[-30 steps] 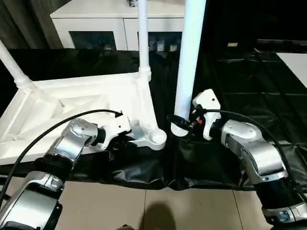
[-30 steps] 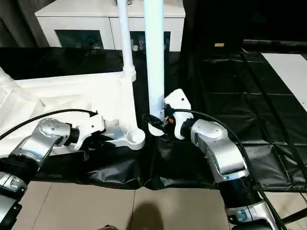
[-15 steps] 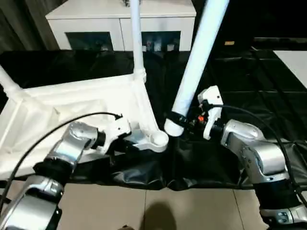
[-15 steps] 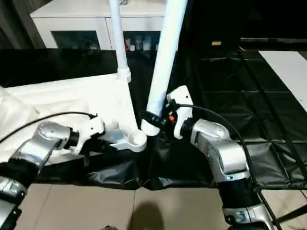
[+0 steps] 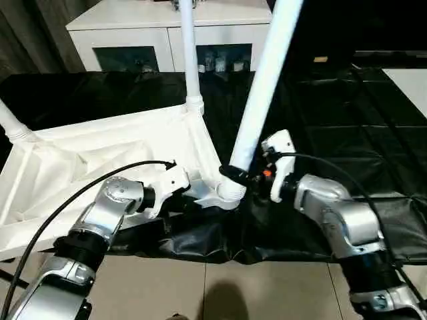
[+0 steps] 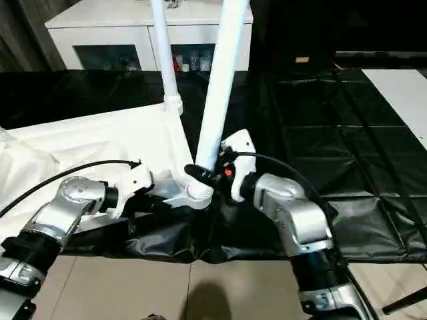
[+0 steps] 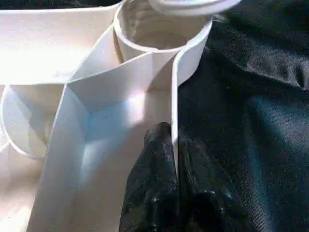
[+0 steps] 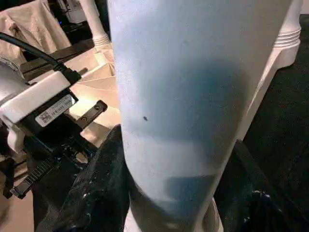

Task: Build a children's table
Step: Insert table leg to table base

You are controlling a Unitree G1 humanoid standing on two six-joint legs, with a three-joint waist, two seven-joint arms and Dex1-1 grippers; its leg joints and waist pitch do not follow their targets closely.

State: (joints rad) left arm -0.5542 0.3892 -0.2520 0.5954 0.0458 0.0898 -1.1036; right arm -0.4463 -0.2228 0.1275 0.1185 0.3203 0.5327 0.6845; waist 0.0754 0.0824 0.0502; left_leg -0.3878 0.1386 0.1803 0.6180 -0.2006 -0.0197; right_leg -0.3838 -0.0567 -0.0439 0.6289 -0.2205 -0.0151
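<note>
The white tabletop lies upside down on the black-covered table, ribbed side up. One white leg stands in its far corner socket, and another leg rises at the far left. My right gripper is shut on a third leg close to its lower end. That leg leans to the right, its end resting at the near corner socket. In the right wrist view, black fingers flank the leg. My left gripper is shut on the tabletop's thin rim wall just beside that socket.
A white cabinet with glass doors stands behind the black-covered table. The table's front edge runs just below both grippers, with tiled floor beneath. A black cable loops over my left forearm.
My right gripper has carried the leg leftwards and tilted it, so its lower end went from beside the socket onto it. My left gripper keeps its grip on the rim.
</note>
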